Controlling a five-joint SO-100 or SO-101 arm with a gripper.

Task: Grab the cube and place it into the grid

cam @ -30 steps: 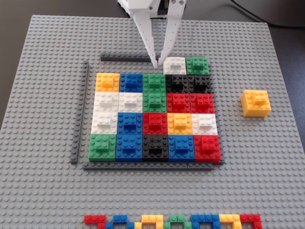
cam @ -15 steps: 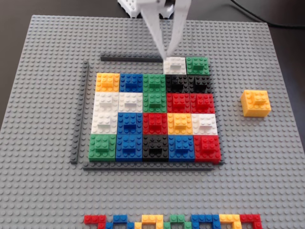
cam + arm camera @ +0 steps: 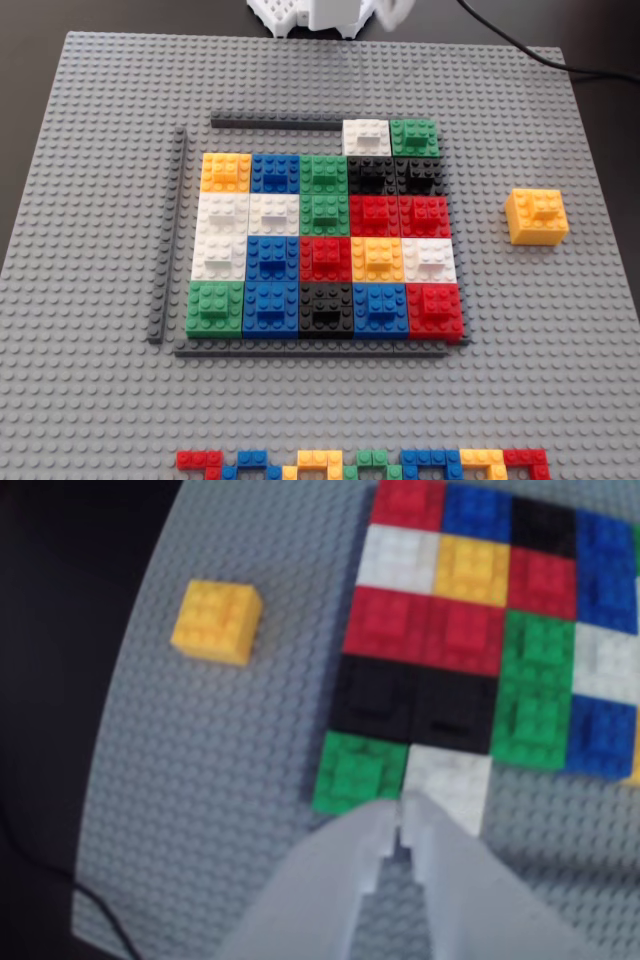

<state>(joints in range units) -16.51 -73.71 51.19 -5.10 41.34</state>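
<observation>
1 cube (image 3: 537, 216): near baseplate (image 3: 90, 400) right edge, apart from grid (image 3: 325, 240)
Gripper (image 3: 405, 825): jaws closed, empty, above grid's far edge

cube (image 3: 537, 216) sits alone on bare baseplate (image 3: 560, 380), right of grid (image 3: 325, 245) in fixed view, well apart from it, open studs all round, easy reach from above or any side. grid packed tight; far row has just white and green blocks at right end, rest open beside dark strip (image 3: 275, 123). zigzag strip (image 3: 365, 464) along near edge. cable (image 3: 520, 50) crosses far right corner.
</observation>
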